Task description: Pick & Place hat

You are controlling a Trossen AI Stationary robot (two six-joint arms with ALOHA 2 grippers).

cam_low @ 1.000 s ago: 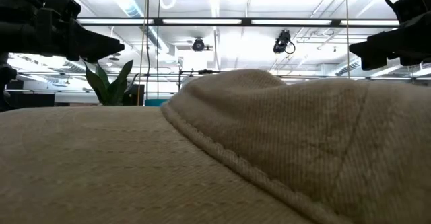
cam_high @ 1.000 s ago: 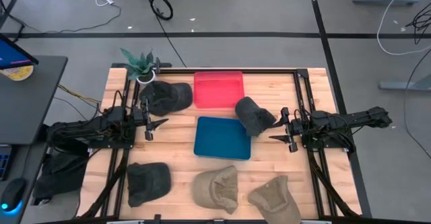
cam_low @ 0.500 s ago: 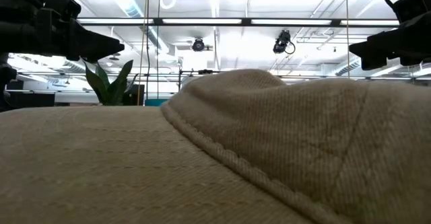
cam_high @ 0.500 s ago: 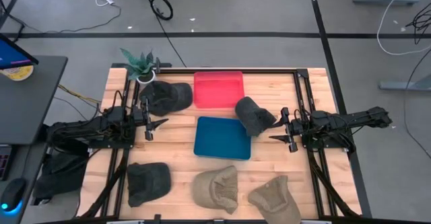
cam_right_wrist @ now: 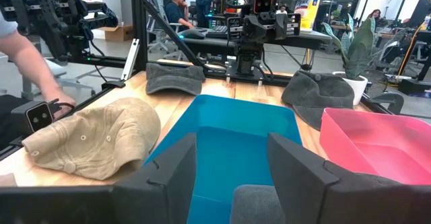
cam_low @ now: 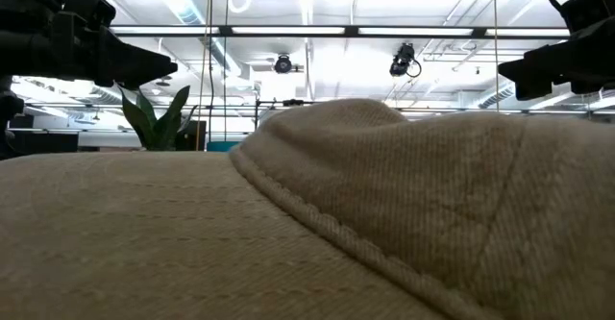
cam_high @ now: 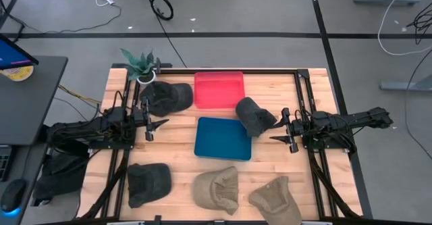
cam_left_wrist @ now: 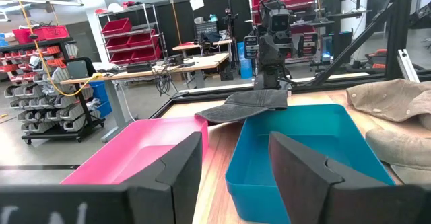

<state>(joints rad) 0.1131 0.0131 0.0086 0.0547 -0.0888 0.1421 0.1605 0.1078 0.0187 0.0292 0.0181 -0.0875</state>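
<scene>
Five hats lie on the wooden surface: a dark hat near the far edge touching the left side of the red tray, a grey hat between the red tray and the blue tray with its brim over the blue tray's far right corner, and along the near edge a dark hat, a tan hat and a second tan hat. The left fingers hover apart and empty at the left side; bare wood lies between them and the blue tray. The right fingers hover apart and empty just beside the grey hat, near the right edge. A plant sits at the far left corner.
</scene>
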